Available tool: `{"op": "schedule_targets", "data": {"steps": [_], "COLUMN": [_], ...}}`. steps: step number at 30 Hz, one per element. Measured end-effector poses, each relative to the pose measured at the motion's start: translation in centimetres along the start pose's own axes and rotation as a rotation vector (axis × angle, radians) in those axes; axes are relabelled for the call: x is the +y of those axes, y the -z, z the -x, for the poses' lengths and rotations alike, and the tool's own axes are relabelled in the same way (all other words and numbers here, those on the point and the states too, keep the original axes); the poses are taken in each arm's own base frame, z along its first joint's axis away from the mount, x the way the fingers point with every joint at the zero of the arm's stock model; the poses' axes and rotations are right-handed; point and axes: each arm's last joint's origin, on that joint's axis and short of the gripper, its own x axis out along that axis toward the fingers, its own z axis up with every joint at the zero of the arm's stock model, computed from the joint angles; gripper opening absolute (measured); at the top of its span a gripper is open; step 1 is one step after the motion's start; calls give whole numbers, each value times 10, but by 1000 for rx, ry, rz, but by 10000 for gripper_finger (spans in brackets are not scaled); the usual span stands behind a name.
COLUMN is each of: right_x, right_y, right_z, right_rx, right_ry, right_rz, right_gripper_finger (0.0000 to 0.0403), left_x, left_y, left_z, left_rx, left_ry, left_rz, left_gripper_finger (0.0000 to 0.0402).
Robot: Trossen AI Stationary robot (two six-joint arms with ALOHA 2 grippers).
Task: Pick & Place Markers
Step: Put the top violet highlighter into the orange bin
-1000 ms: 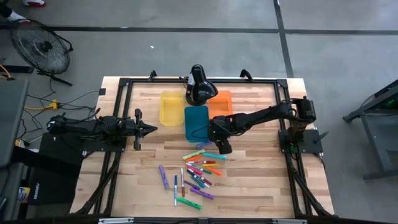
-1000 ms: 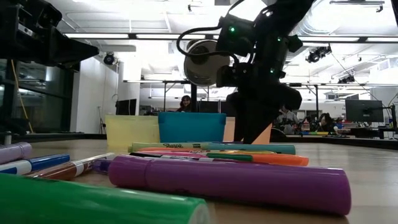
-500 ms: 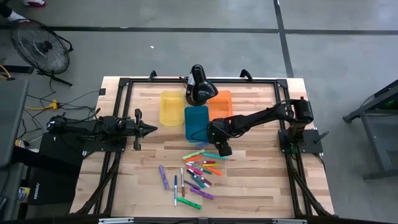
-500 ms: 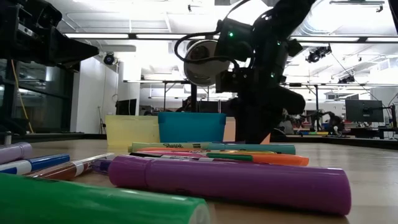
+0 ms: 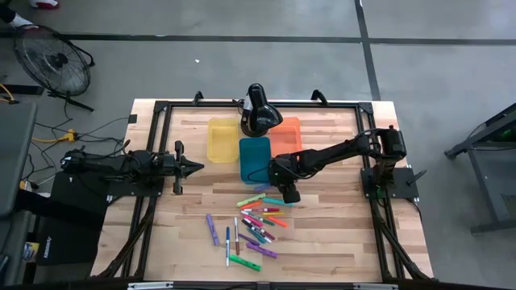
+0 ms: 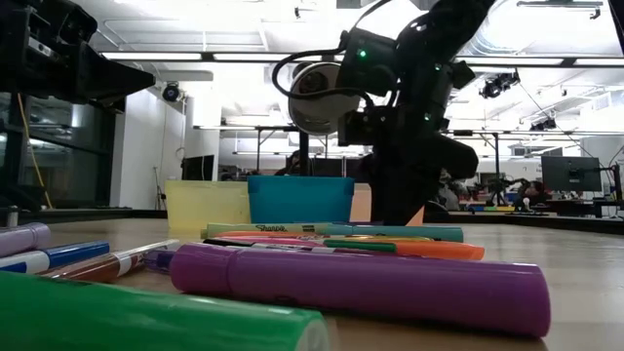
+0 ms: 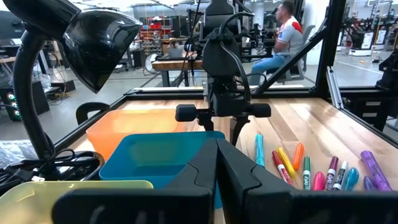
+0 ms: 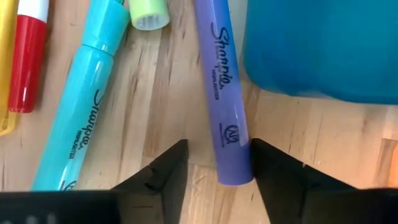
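A purple Sharpie marker [image 8: 225, 102] lay on the wooden table [image 5: 322, 242] just beside the blue bin [image 8: 323, 43], its end between the right gripper [image 8: 214, 165]'s partly open fingers, one touching its smooth barrel. The right arm reached down over the scattered markers [image 5: 256, 224]. The left gripper [image 5: 196, 167], shut, waited apart.

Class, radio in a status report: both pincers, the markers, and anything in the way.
Right pincer down, jaws straddling purple marker beside blue bin, not yet clamped. Left pincer shut, parked at table's left. Teal marker close alongside.
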Motion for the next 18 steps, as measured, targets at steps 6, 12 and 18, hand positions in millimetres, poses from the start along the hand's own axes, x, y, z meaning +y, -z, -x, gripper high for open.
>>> {"op": "schedule_targets", "data": {"steps": [6,12,18], "right_x": [0,1,3], "right_y": [0,0,5], "right_z": [0,0,2], "right_rx": [-3,1,53], "right_ry": [-18,-35,-46], "right_rz": [7,2,-107], "right_gripper_finger": [93,68,78], "left_x": [0,0,0], "left_y": [0,0,0], "left_z": [0,0,0], "left_rx": [0,0,0], "left_ry": [0,0,0], "left_rz": [0,0,0], "left_gripper_finger": [1,1,1]}}
